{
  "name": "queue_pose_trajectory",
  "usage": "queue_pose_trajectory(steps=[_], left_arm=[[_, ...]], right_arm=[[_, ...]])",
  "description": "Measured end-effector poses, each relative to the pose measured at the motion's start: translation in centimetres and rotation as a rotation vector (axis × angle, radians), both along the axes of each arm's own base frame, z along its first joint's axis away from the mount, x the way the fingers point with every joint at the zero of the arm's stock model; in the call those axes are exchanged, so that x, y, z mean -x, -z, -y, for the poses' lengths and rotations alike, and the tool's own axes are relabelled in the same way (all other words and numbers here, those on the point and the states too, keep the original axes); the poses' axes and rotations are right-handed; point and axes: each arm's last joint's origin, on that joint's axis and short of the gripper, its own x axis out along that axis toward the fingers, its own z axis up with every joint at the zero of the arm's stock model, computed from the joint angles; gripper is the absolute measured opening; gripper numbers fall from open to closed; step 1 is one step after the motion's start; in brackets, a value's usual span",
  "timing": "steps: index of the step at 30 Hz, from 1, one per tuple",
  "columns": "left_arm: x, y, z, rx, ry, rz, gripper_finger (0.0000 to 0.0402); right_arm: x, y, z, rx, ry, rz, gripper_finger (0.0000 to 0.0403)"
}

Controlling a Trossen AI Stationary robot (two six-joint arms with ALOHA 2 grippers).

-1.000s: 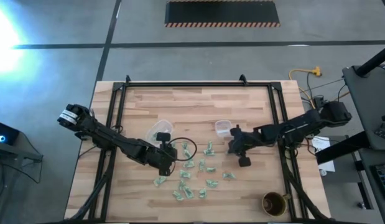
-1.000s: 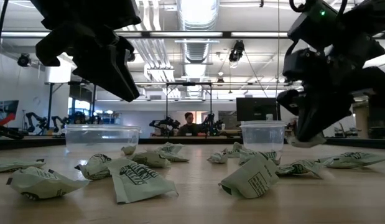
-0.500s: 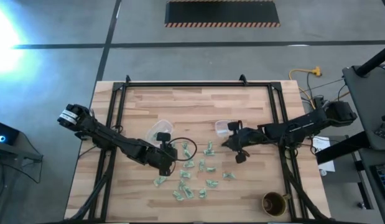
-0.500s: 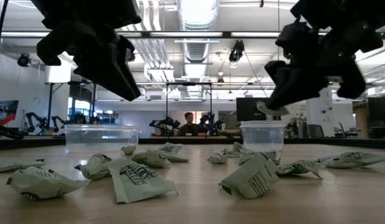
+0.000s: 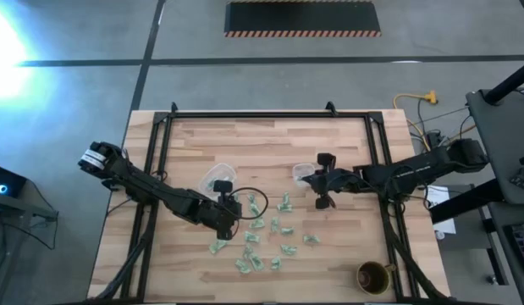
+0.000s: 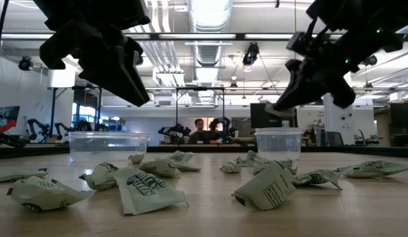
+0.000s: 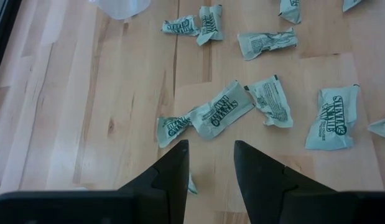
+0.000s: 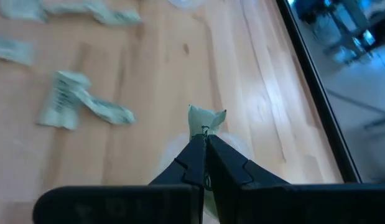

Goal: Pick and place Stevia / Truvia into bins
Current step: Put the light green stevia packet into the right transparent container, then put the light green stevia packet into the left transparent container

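Several green-and-white Stevia packets lie flat on the wooden table between the arms, and they also show in the low view. The larger clear bin stands at the far left of them and the smaller clear bin at the far right. My left gripper is open and empty, held above the left packets. My right gripper is shut on one packet, held above the smaller bin's rim. My right gripper pinches one end of a crumpled packet between its two fingertips. The rest of the packet sticks out past the tips. The fingers slant down from the table's right side. The packet is lifted clear, just above the smaller bin.
A round brown cup stands at the near right corner. A black frame runs along the table's far, left and right edges. A cable loop lies by the left gripper. Bare wood lies toward the far edge.
My right gripper, shut on its packet, has risen and gone toward the table's far left, from beside the packets to over the smaller bin, and has turned about on the way. The packet has been carried clear of the table.
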Motion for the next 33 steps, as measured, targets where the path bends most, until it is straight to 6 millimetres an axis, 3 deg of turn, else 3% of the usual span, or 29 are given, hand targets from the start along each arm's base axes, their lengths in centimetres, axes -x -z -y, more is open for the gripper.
queue_pose_trajectory(steps=[7, 19, 33], left_arm=[[0.0, 0.0, 0.0, 0.000, 0.000, 0.000, 0.0112], [-0.1, 0.0, 0.0, 0.003, 0.000, 0.007, 0.0112], [-0.1, -0.1, -0.2, -0.019, -0.025, 0.020, 0.0112]], right_arm=[[-0.2, 1.0, 1.1, 0.016, 0.088, -0.048, 0.0008], [-0.1, 0.9, 1.3, 0.023, 0.149, -0.030, 0.0017], [0.0, 0.6, 0.9, 0.058, 0.102, -0.032, 0.0126]])
